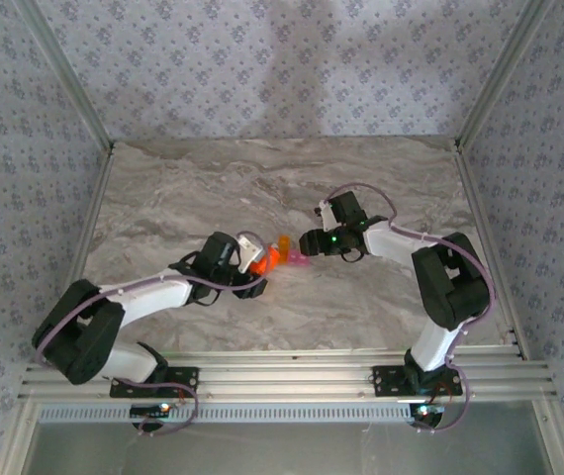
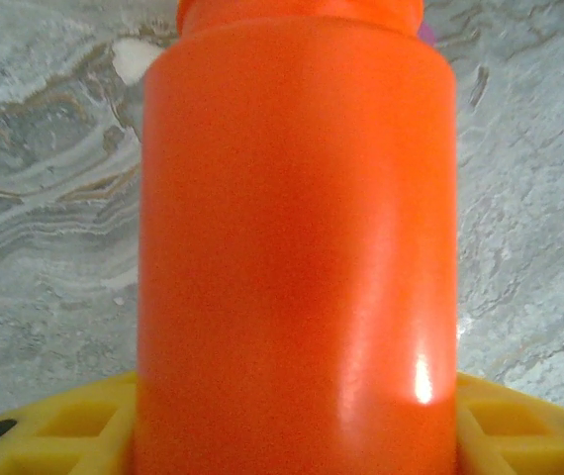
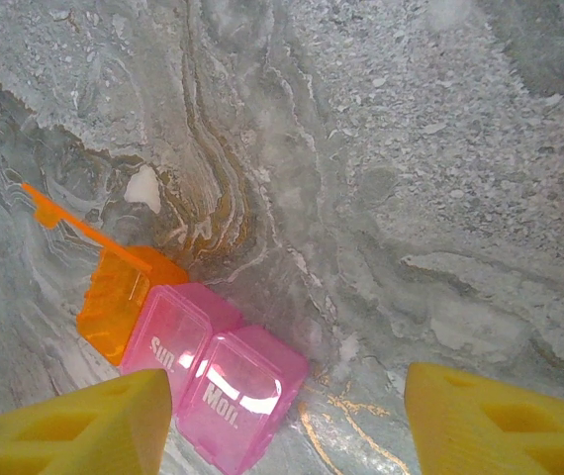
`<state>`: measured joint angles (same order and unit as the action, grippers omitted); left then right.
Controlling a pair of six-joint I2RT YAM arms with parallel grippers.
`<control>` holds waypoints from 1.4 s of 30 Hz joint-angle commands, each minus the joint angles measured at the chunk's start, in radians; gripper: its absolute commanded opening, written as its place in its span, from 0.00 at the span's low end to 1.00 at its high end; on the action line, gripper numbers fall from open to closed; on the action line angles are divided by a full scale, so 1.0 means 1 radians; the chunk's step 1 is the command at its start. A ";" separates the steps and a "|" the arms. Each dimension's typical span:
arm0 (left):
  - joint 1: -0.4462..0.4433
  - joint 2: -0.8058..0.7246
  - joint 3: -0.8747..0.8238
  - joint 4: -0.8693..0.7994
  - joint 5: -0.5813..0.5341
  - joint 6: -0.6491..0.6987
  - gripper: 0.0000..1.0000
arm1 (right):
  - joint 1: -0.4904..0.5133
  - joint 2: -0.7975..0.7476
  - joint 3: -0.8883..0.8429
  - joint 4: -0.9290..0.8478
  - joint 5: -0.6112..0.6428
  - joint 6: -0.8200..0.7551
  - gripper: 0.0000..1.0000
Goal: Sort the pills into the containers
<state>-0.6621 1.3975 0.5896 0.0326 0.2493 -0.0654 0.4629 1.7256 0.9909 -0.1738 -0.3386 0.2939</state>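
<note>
Marble-veined bench (image 1: 213,188), boxed in by flowered wallpaper walls (image 1: 262,59), carries everything. My left hand (image 1: 254,261) is clamped around an orange bottle (image 2: 297,247), with my yellow fingers (image 2: 54,435) on either side of it; the smooth side facing me bears no writing that I can read. My right hand (image 1: 312,243) hangs with its jaws apart and nothing between them. The containers (image 3: 203,366) lie on the bench just below it, nearer one yellow fingertip (image 3: 94,421) than the other. They are joined: an orange compartment (image 3: 114,307) with its thin lid (image 3: 74,223) flipped up, and two pink compartments (image 3: 247,391) with lids shut, marked "Sun." and "Mon." From above, the containers sit between my two hands, just beside the bottle.
</note>
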 commanded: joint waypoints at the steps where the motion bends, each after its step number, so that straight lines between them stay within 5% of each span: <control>1: -0.010 0.018 0.042 0.012 0.002 0.000 0.00 | 0.004 0.024 0.009 -0.023 -0.015 -0.021 0.65; 42: -0.017 0.168 0.295 -0.336 -0.056 0.085 0.00 | -0.003 0.066 0.014 -0.011 -0.030 -0.006 0.63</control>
<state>-0.6701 1.5551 0.8482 -0.2653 0.2039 -0.0040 0.4625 1.7779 0.9909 -0.1761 -0.3496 0.2943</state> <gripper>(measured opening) 0.531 0.630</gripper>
